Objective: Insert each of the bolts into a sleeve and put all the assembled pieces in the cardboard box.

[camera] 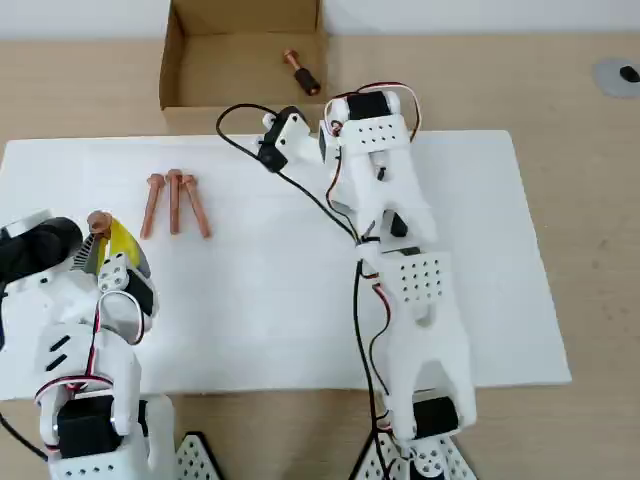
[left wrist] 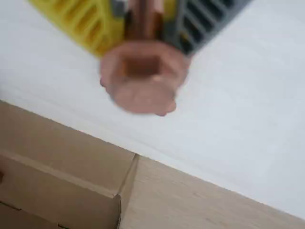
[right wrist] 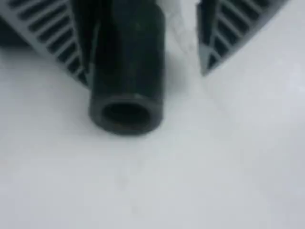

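My left gripper (camera: pixel 101 236) is shut on a copper bolt (camera: pixel 98 220) at the near left of the white mat. In the left wrist view the bolt's head (left wrist: pixel 143 78) sticks out between the yellow finger (left wrist: pixel 81 21) and the grey finger (left wrist: pixel 205 21). Three loose copper bolts (camera: pixel 175 205) lie side by side on the mat. A black sleeve (right wrist: pixel 126 86) lies on the mat inside my right gripper (right wrist: pixel 145 76), against one finger with a gap to the other. The right arm (camera: pixel 365 135) stands over the mat's far edge. One assembled bolt and sleeve (camera: pixel 300 72) lies in the cardboard box (camera: pixel 180 60).
The white mat (camera: pixel 280 290) covers most of the wooden table (camera: pixel 580 150). The box sits just beyond the mat's far edge, and its wall (left wrist: pixel 52 181) appears in the left wrist view. A black cable (camera: pixel 300 190) runs across the mat beside the right arm.
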Action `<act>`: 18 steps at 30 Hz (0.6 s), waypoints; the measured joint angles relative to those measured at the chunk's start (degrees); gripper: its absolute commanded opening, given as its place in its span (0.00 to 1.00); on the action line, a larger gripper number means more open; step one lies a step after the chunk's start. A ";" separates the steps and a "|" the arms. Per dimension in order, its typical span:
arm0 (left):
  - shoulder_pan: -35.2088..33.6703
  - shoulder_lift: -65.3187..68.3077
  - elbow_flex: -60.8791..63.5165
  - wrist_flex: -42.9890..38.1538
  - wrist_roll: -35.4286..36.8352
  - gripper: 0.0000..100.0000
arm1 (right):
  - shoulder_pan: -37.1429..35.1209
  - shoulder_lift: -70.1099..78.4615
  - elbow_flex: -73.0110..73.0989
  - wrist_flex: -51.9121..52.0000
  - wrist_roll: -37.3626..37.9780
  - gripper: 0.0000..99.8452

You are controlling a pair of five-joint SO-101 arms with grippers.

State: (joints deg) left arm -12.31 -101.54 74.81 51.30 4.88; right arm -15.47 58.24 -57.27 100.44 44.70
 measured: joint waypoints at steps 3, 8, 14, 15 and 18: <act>0.00 0.00 0.00 0.09 -1.49 0.01 | 0.00 0.44 -0.18 0.35 0.00 0.17; 0.00 0.00 0.00 0.53 -2.37 0.01 | 0.18 0.44 -0.26 0.26 -0.09 0.06; 0.00 0.00 -0.53 0.53 -2.90 0.01 | 1.32 0.70 -0.26 0.26 -0.09 0.01; 0.00 0.00 -0.88 0.53 -3.34 0.01 | 1.32 0.70 -0.26 0.26 -0.09 0.01; 0.00 0.00 -1.32 0.53 -4.92 0.01 | 1.32 0.70 -0.79 0.26 -0.62 0.01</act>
State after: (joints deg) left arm -12.31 -101.54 73.49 51.82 -0.04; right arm -14.15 58.95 -58.07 100.70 44.09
